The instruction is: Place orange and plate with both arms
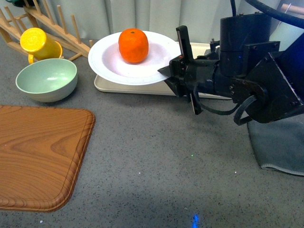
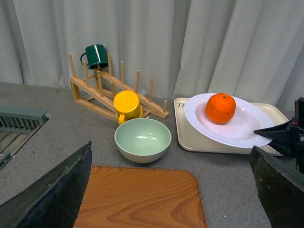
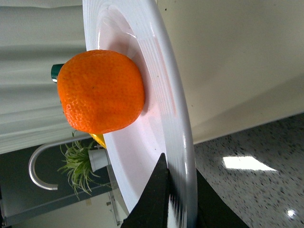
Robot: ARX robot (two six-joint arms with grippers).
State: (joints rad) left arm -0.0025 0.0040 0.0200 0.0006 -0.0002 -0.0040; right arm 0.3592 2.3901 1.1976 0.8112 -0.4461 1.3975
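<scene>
The orange (image 1: pixel 133 45) lies in the deep centre of the white plate (image 1: pixel 108 61). The plate is tilted and held above the beige tray (image 1: pixel 107 86) at the back. My right gripper (image 1: pixel 169 72) is shut on the plate's right rim. The right wrist view shows the orange (image 3: pixel 100 91), the plate's ridged rim (image 3: pixel 167 90) and my gripper (image 3: pixel 176 197) pinching that rim. In the left wrist view the orange (image 2: pixel 220 108) and plate (image 2: pixel 242 131) are ahead to the right. My left gripper (image 2: pixel 171 190) is open and empty short of the wooden board (image 2: pixel 142 199), out of the front view.
A pale green bowl (image 1: pixel 46 79) and a yellow cup (image 1: pixel 39 43) stand at the back left by a wooden rack (image 1: pixel 57 26) with a green mug (image 2: pixel 96 55). The wooden board (image 1: pixel 38 154) lies front left. A grey cloth (image 1: pixel 278 147) lies right.
</scene>
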